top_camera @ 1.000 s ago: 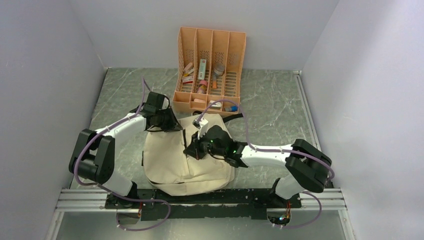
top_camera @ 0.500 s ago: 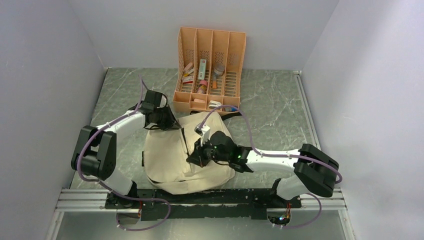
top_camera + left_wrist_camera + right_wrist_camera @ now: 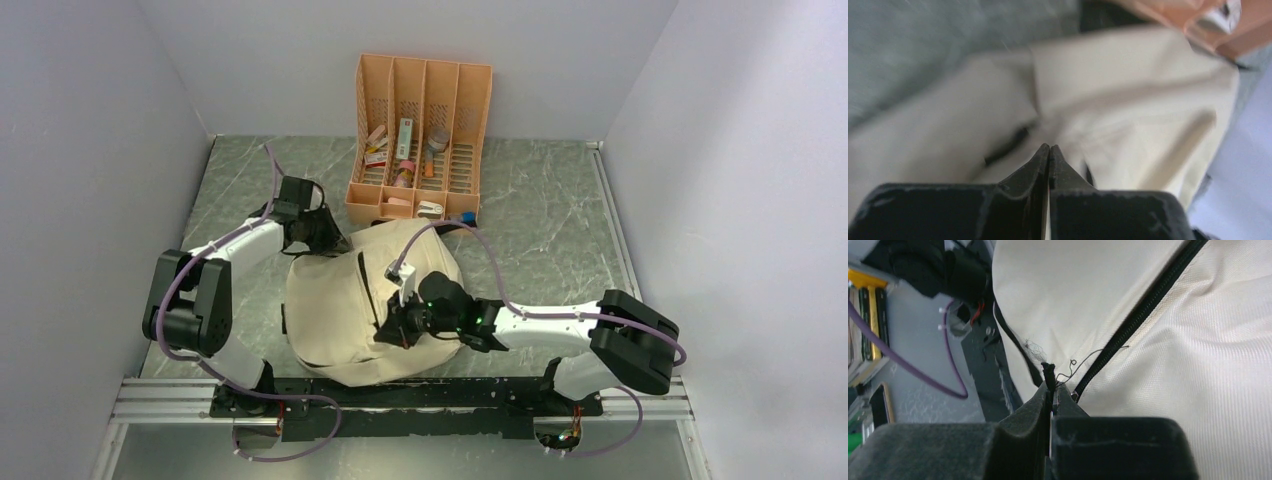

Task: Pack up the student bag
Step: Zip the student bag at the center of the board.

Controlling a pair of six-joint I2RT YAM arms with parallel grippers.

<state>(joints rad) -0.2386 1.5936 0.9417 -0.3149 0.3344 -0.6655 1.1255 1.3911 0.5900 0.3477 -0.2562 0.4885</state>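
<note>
- Right gripper [image 3: 385, 333]: jaws together, clamped on the black zipper pull [image 3: 1049, 371]. A frayed thread curls off just beside the tips.
- Change: over the last second this gripper has slid from mid-frame toward the bottom of the top view, following the zipper [image 3: 1143, 310] down the bag's front. The dark zipper line behind it now runs longer than in the earliest frame.
- Left gripper [image 3: 333, 243]: jaws together at the bag's upper-left corner. The wrist view is blurred, but a pale sliver between the jaws suggests a pinched fold of fabric; likely, not certain.
- Change: the left gripper has drawn back toward the upper left of the frame, and the bag's corner has gone with it, so the cloth looks tauter against the right arm's pull.
- Student bag [image 3: 330, 310]: lies flat at centre frame on the table [image 3: 540, 200], its top edge just beside the orange organiser [image 3: 420, 75].
- Meaning: one arm braces while the other runs the zipper. Small items sit in the organiser's slots, so I judge this is opening the bag, an early step, with no packing done yet.
- Organiser and contents: unchanged across all three top views.
</note>
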